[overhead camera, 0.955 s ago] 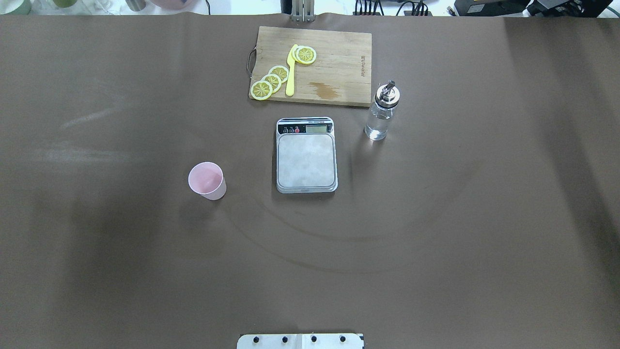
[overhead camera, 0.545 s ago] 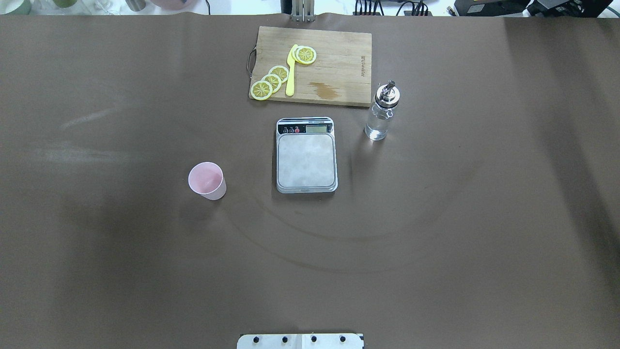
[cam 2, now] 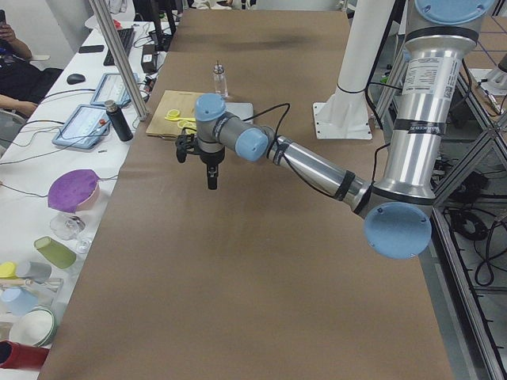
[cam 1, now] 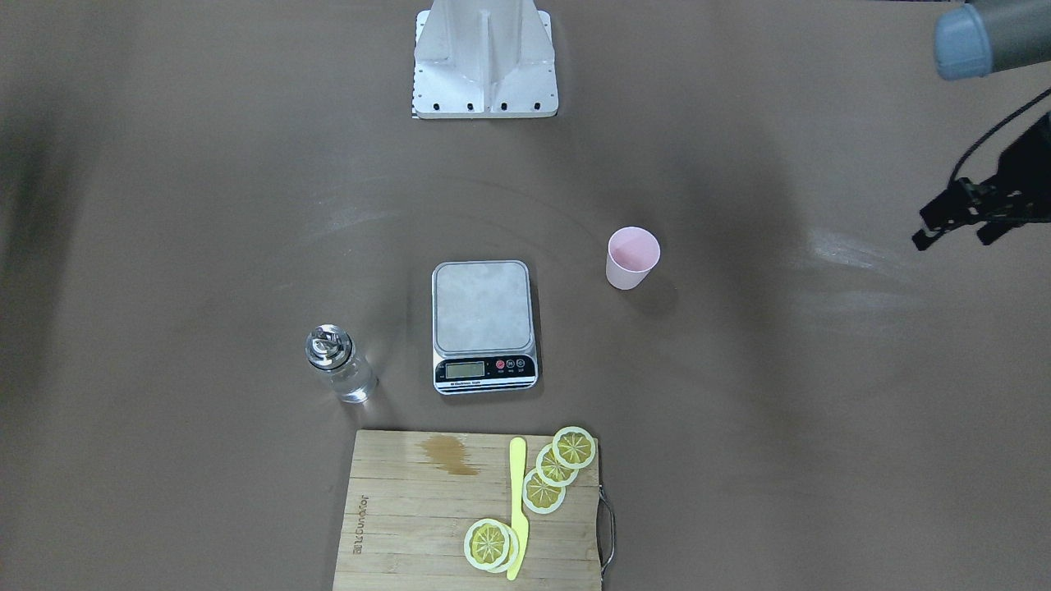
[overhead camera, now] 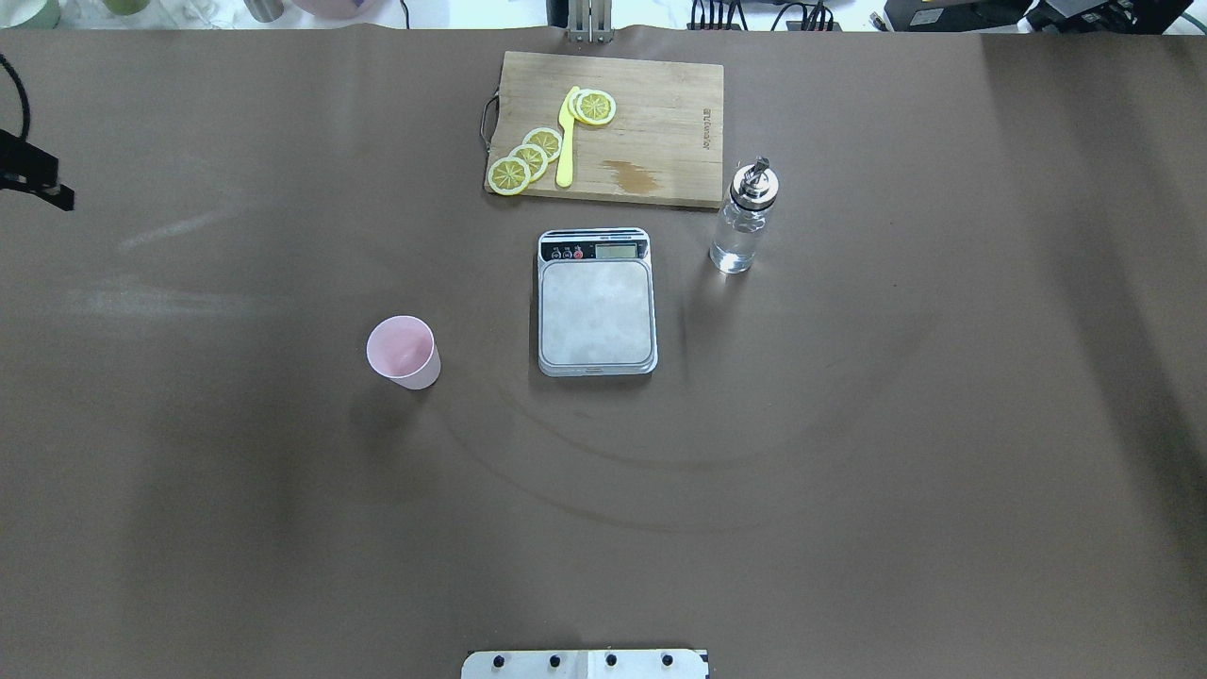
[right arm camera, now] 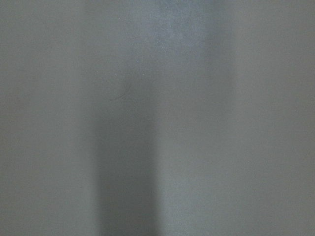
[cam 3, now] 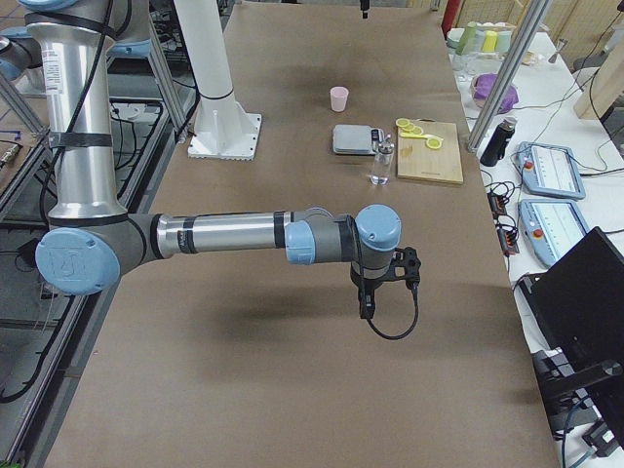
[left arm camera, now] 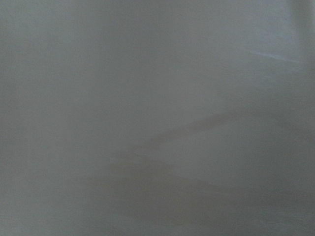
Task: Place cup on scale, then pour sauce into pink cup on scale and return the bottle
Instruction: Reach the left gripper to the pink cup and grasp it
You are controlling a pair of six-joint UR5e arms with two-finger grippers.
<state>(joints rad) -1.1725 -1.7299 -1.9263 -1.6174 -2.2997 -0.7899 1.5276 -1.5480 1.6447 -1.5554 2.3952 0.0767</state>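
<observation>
The pale pink cup (overhead camera: pixel 404 351) stands upright on the brown table, left of the scale (overhead camera: pixel 596 311); it also shows in the front view (cam 1: pixel 632 257). The scale's steel platform is bare. The clear glass bottle (overhead camera: pixel 743 222) with a silver pourer cap stands right of the scale and holds clear sauce. My left gripper (cam 1: pixel 952 238) hangs at the table's far left, well away from the cup, its two fingers apart and empty. It just shows at the overhead view's left edge (overhead camera: pixel 42 184). My right gripper (cam 3: pixel 366 307) shows only in the right side view, far from the bottle; it is empty, but I cannot tell whether it is open.
A wooden cutting board (overhead camera: pixel 660 113) lies behind the scale with lemon slices (overhead camera: pixel 528 156) and a yellow knife (overhead camera: pixel 564 141) on it. The robot's base plate (overhead camera: pixel 585 663) sits at the near edge. Both wrist views show only blurred brown table.
My left gripper has come into the overhead view at its left edge. The cup, scale and bottle have not moved.
</observation>
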